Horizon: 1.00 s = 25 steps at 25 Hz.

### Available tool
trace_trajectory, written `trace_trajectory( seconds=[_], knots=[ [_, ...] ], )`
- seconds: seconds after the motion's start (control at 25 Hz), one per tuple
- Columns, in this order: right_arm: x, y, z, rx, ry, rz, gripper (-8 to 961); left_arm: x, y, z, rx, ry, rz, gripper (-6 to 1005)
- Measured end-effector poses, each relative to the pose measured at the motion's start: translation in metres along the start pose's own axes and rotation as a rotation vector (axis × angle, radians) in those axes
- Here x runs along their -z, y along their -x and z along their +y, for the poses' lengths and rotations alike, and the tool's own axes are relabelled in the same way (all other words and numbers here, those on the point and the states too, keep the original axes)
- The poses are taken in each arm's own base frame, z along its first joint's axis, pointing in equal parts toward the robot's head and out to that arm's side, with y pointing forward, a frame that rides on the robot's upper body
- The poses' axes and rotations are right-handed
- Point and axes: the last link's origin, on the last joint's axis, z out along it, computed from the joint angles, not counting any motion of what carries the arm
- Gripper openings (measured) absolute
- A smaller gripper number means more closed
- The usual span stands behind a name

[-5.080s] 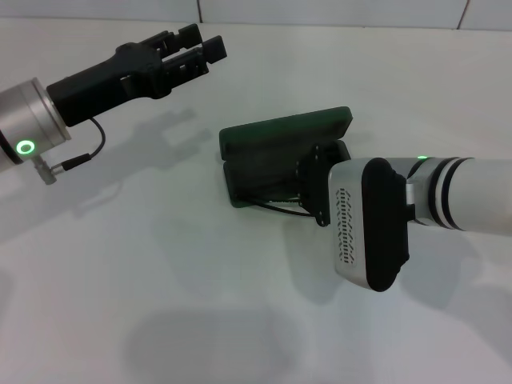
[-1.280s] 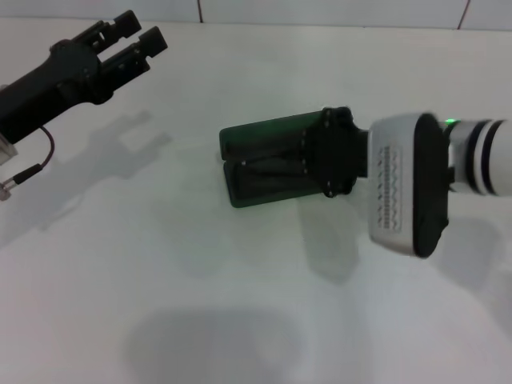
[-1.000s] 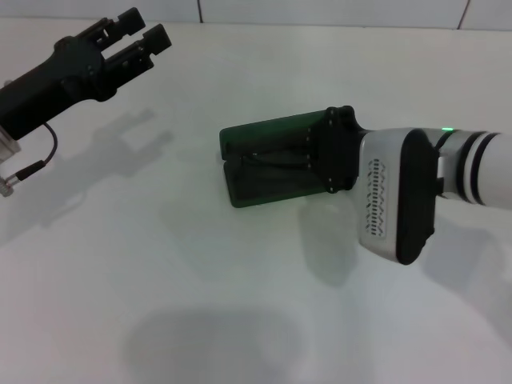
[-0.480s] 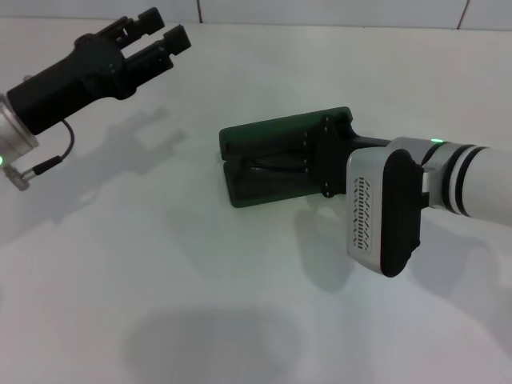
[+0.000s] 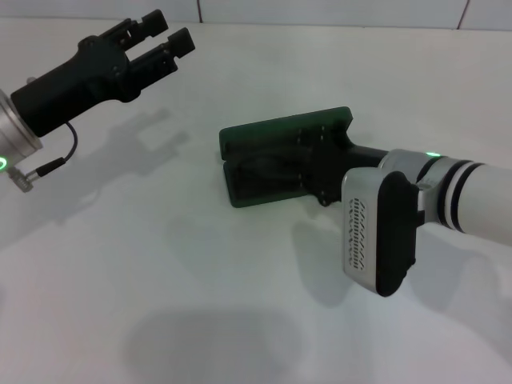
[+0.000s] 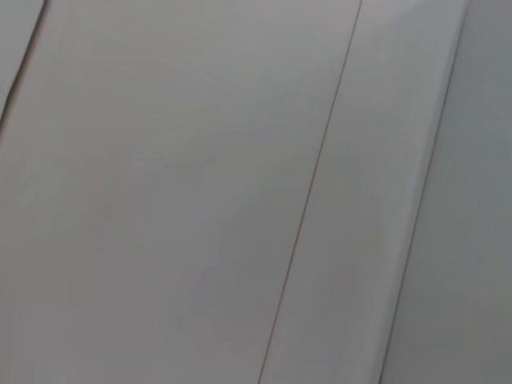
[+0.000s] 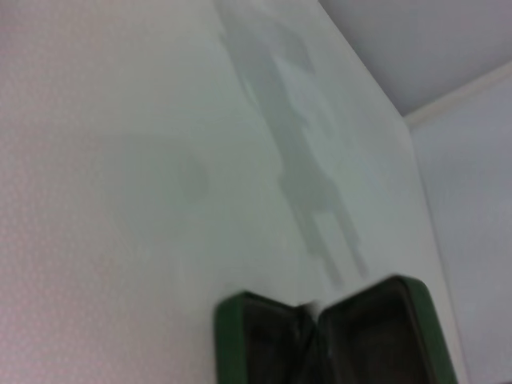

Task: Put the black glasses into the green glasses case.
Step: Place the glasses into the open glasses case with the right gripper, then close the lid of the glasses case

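The green glasses case (image 5: 240, 134) lies open in the middle of the white table, lid tilted up at the back. It also shows in the right wrist view (image 7: 416, 320), with both dark-lined halves spread. Thin black lines of the black glasses (image 5: 260, 170) show dimly in the case's lower half, partly hidden by my right gripper. My right gripper (image 5: 314, 172) hangs over the case's right end. My left gripper (image 5: 164, 34) is open and empty, raised at the far left, well clear of the case.
The white table (image 5: 160, 264) stretches around the case. Shadows of both arms fall on it. A wall with panel seams (image 6: 312, 192) fills the left wrist view. My right arm's white wrist housing (image 5: 376, 236) juts out in front of the case's right side.
My right wrist has barely moved, its gripper still over the case's right end. The glasses arm no longer sticks out of the case front. My left gripper has drawn back a little to the left.
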Motion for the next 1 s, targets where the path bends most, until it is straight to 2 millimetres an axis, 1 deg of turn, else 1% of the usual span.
trace_trajectory(
  seconds=[0.16,0.24,0.32,0.4,0.44,0.48,0.52,0.6,0.64,0.68,0.76,0.88,0.92,1.0],
  knots=[
    [0.007,-0.004,0.000,-0.034,0.013,-0.003,326,0.001,0.001,0.000,0.001,-0.002,-0.001,692],
    [0.011,-0.008,-0.004,-0.070,-0.006,0.006,336,0.002,0.001,0.000,0.002,-0.004,-0.001,692],
    [0.016,-0.015,-0.012,-0.147,-0.021,0.003,345,0.002,0.001,0.000,0.002,-0.006,-0.002,692],
    [0.027,-0.024,-0.023,-0.268,-0.024,-0.027,355,0.002,0.002,-0.001,0.008,-0.014,-0.011,692],
    [0.036,-0.033,-0.032,-0.375,-0.019,-0.067,360,0.001,0.003,-0.003,0.016,-0.023,-0.021,692],
    [0.043,-0.039,-0.038,-0.445,-0.015,-0.099,364,0.001,0.003,-0.003,0.016,-0.023,-0.021,692],
    [0.052,-0.045,-0.041,-0.532,0.000,-0.150,369,-0.013,0.005,-0.011,0.054,-0.055,-0.071,692],
    [0.077,-0.067,-0.053,-0.739,-0.005,-0.271,379,-0.026,0.006,-0.016,0.074,-0.065,-0.117,692],
    [0.085,-0.075,-0.055,-0.811,-0.011,-0.311,384,-0.036,0.009,-0.019,0.088,-0.074,-0.166,692],
    [0.098,-0.090,-0.058,-0.930,-0.040,-0.371,388,-0.049,0.011,-0.023,0.098,-0.084,-0.229,692],
    [0.115,-0.111,-0.061,-1.085,-0.105,-0.452,398,-0.064,0.014,-0.027,0.106,-0.101,-0.306,692],
    [0.134,-0.134,-0.057,-1.221,-0.185,-0.520,412,-0.092,0.019,-0.029,0.087,-0.128,-0.420,692],
    [0.138,-0.137,-0.054,-1.243,-0.197,-0.530,417,-0.102,0.021,-0.028,0.070,-0.133,-0.455,692],
    [0.143,-0.143,-0.048,-1.265,-0.223,-0.526,427,-0.115,0.025,-0.027,0.038,-0.143,-0.500,691]
  ],
)
